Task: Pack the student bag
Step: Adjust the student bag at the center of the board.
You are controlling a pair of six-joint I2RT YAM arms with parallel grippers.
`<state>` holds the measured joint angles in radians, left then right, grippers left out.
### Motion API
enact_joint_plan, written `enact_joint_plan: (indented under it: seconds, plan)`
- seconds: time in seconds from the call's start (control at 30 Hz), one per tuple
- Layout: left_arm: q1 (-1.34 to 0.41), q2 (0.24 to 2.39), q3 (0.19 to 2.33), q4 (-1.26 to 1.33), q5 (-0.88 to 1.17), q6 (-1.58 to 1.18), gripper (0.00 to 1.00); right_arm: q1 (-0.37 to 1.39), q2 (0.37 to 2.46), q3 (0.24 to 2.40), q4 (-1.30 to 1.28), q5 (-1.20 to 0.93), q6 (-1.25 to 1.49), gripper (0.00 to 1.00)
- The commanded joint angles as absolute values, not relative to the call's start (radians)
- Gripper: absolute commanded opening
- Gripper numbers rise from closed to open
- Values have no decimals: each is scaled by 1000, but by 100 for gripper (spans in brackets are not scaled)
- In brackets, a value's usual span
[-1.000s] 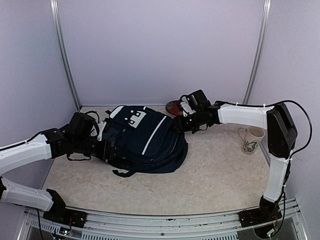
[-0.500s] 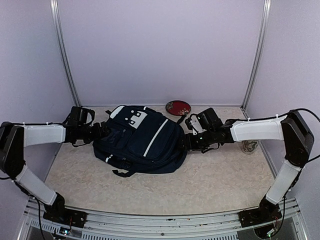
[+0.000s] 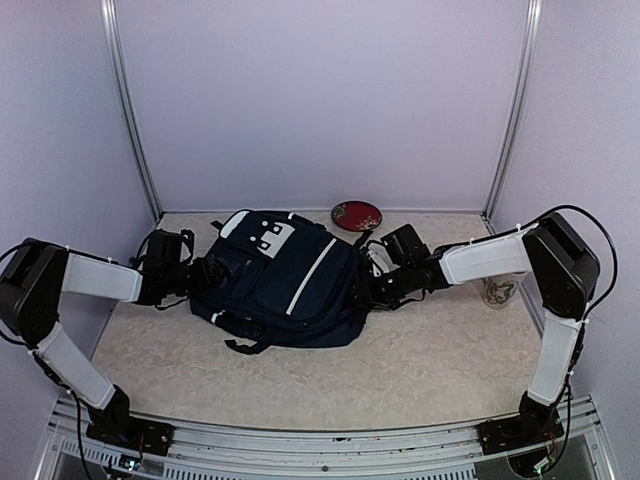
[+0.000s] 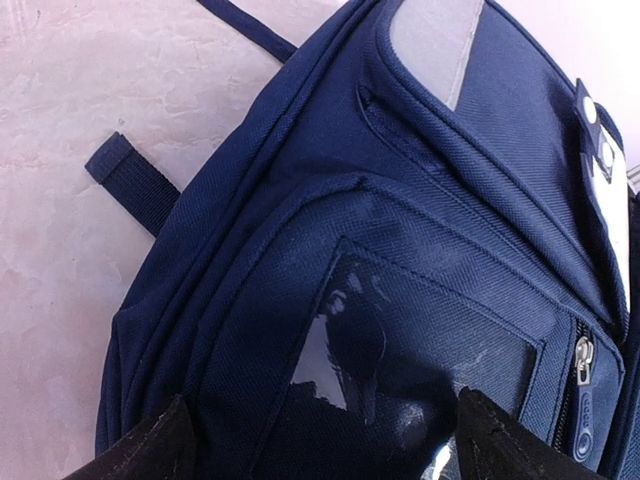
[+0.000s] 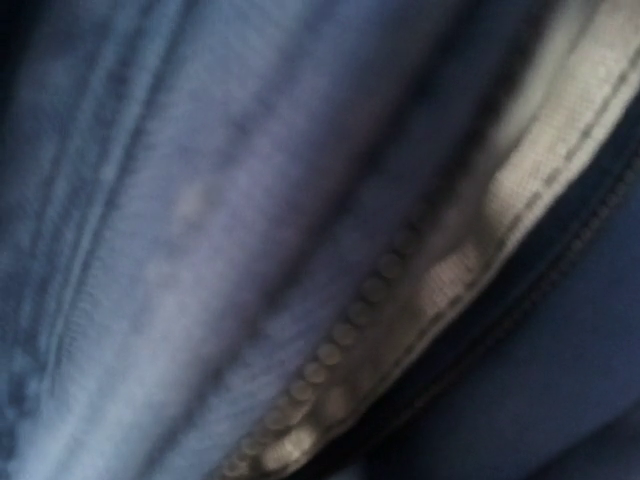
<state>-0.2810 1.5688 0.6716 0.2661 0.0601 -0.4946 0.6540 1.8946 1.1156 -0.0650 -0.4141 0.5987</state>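
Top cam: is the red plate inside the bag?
No, the red plate sits on the table behind the student bag, outside it.

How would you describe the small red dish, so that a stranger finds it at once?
Start at the large navy blue fabric backpack lying in the middle of the pale table. Just behind it, toward the right, near the back wall, lies a small round dark red dish. It is the only red thing here, flat and round.
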Motion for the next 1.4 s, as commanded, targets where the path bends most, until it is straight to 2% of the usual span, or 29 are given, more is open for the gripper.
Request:
enact_joint_plan:
  seconds: [0.0, 0.23, 0.37, 0.4, 0.5, 0.6, 0.7, 0.77, 0.87, 0.97, 1.1, 1.13, 1.37]
  plan:
    - [-313, 1524, 659, 198, 88, -516, 88, 646, 1929, 1134, -100, -329, 565, 58]
    - [-211, 1592, 839, 111, -9, -465, 93, 644, 1905, 1057, -112, -295, 566, 56]
    - [-182, 1697, 843, 155, 48, -468, 94, 644, 1876, 1038, -130, -268, 559, 57]
    - [-186, 1714, 846, 163, 64, -455, 98, 644, 1871, 1037, -133, -268, 556, 57]
    - [-227, 1776, 888, 132, 104, -402, 99, 643, 1868, 1037, -133, -271, 552, 57]
    - [-317, 1794, 881, 120, 152, -386, 95, 643, 1875, 1051, -135, -279, 549, 56]
    - [-394, 1709, 766, 182, 34, -408, 90, 639, 1877, 1079, -164, -277, 532, 57]
    - [-411, 1637, 671, 236, 27, -444, 79, 633, 1865, 1094, -188, -261, 512, 57]
    - [-427, 1529, 552, 263, 89, -487, 52, 614, 1850, 1117, -224, -245, 482, 57]
    - [-472, 1424, 484, 209, 117, -483, 34, 586, 1843, 1157, -276, -227, 440, 58]
    - [-521, 1252, 405, 171, 156, -548, 5, 557, 1807, 1199, -365, -132, 395, 59]
    - [-539, 1205, 384, 165, 147, -567, 0, 550, 1790, 1193, -380, -105, 390, 59]
    - [-679, 871, 245, 48, -71, -746, 0, 516, 1589, 1089, -421, -10, 404, 65]
